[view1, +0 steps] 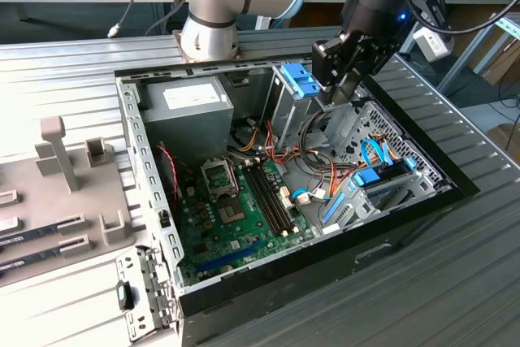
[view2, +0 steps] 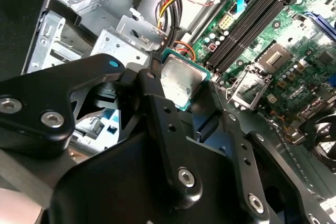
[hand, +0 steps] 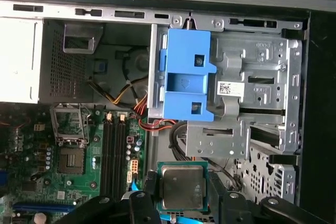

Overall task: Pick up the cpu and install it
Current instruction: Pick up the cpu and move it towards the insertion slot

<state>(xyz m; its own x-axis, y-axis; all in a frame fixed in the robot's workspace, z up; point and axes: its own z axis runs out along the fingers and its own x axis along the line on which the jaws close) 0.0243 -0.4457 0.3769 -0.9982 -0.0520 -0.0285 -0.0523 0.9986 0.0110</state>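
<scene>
Holding: the gripper (view1: 341, 79) is clenched on the cpu (hand: 182, 187) — black fingers (view2: 152, 98) press its opposite edges, and its metal lid shows in both wrist views.
Cpu position: in the air over the drive cage (view1: 351, 119), toward the exterior view's right of the open computer case (view1: 154, 201), touching nothing but the fingers.
Far left: a grey fixture tray (view1: 65, 201) with slots and upright posts, beside the case.
Case, left part: a grey power supply (view1: 187, 107), and next to it the green motherboard (view1: 236, 225) with a metal-framed socket (view1: 219, 175).
Middle: dark memory slots (view1: 264, 193), then a bundle of red, yellow and orange cables (view1: 276, 148) — both lie between socket and gripper.
Right: a blue drive caddy (hand: 184, 74) just beside the gripper, with blue cables (view1: 374, 172) nearer the case's front edge.
Writing: a white sticker (view1: 185, 99) on the power supply and a white printed label (hand: 229, 88) on the cage; the print is too small to read.
</scene>
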